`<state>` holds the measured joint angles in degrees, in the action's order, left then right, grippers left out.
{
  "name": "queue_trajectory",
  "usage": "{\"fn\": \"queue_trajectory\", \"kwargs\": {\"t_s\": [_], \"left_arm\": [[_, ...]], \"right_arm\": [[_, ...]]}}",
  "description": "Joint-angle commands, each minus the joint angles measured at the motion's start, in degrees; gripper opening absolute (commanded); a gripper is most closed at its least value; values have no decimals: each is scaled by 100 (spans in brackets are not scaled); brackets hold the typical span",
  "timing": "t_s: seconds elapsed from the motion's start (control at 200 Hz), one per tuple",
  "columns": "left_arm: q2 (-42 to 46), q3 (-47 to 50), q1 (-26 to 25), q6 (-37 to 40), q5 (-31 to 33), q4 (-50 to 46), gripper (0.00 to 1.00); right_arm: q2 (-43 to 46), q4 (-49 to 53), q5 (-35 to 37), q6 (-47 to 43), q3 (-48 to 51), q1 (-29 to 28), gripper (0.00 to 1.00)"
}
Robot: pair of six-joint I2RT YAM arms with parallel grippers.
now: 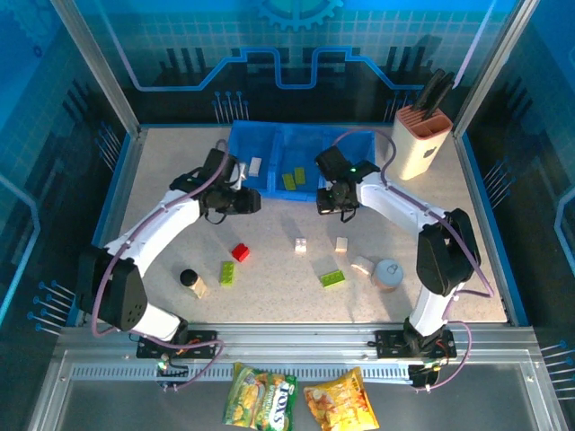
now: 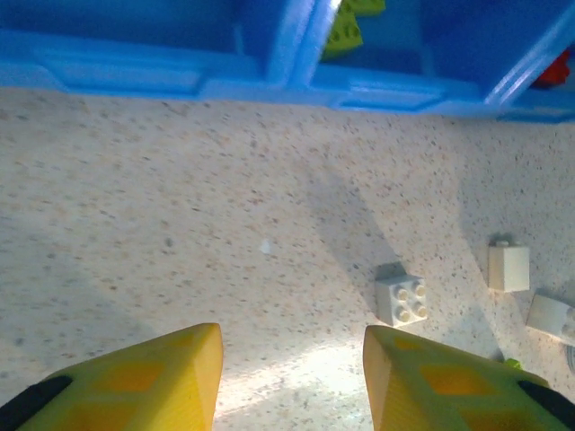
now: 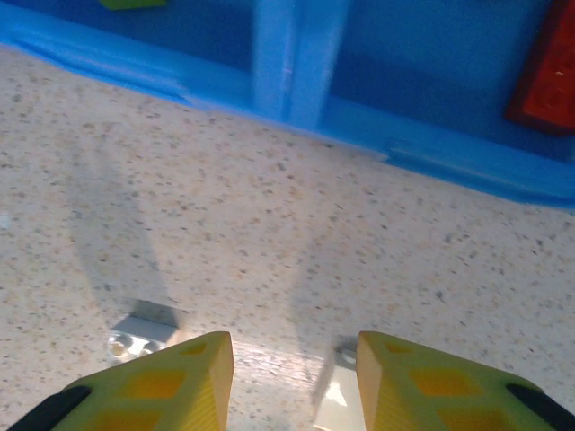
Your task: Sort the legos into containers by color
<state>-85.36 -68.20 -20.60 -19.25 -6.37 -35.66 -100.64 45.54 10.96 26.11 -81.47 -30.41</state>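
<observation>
Blue plastic tray with three side-by-side compartments (image 1: 244,144) is sitting at the far end of the speckled table (image 1: 278,305), and it's partly filled already. There's one white studded brick (image 1: 255,165) in the left bin, lime green bricks (image 1: 294,178) in the middle and a flat red brick (image 3: 544,76) in the right (so the colour scheme is set). Loose ones are lying mid-table, including a small red block (image 1: 240,252) and a green block (image 1: 227,272).

Both hands are hovering just in front of the tray. The left hand (image 2: 292,359) is partly open with nothing in it, and the same goes for the right hand (image 3: 292,359).

My read is that the right hand is lining up on a pale cream brick (image 3: 334,395). It's sitting low between the yellow fingers (image 3: 162,386), hugging the right one.

To do this well I'd be nudging sideways first so the brick ends up centred, otherwise that finger is probably landing on top of it. Then I'd be dropping straight down, closing on the smooth side walls rather than the studs, and lifting clear of the tray lip before heading to the left bin. A second white brick (image 3: 139,334) is lying just outside the left finger, so mind you're not knocking it.
</observation>
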Motion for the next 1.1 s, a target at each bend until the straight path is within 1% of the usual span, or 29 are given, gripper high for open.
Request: {"fn": "queue_trajectory", "kwargs": {"t_s": [0.0, 0.22, 0.335, 0.58, 0.8, 0.88, 1.096], "left_arm": [[-241, -187, -401, -653, 330, -20, 48], [-743, -381, -1118, -1228, 704, 33, 49], [-1000, -543, -1397, -1429, 951, -82, 52], [-1479, -875, -1897, -1565, 1343, -260, 56], [-1916, -1138, -2262, -1592, 1553, -360, 58], [-2046, -1194, -2365, -1649, 1569, -339, 60], [-2457, -1443, -2619, -1762, 1604, -421, 60]], "right_arm": [[327, -139, 4, 72, 253, 169, 41], [581, -102, 11, -26, 559, 385, 41], [726, -97, 13, -54, 674, 503, 41], [896, -2, 22, -135, 676, 632, 41], [965, -1, 14, -127, 677, 686, 41], [969, -1, 5, -125, 678, 686, 41], [974, 12, -46, -120, 663, 694, 40]]}}
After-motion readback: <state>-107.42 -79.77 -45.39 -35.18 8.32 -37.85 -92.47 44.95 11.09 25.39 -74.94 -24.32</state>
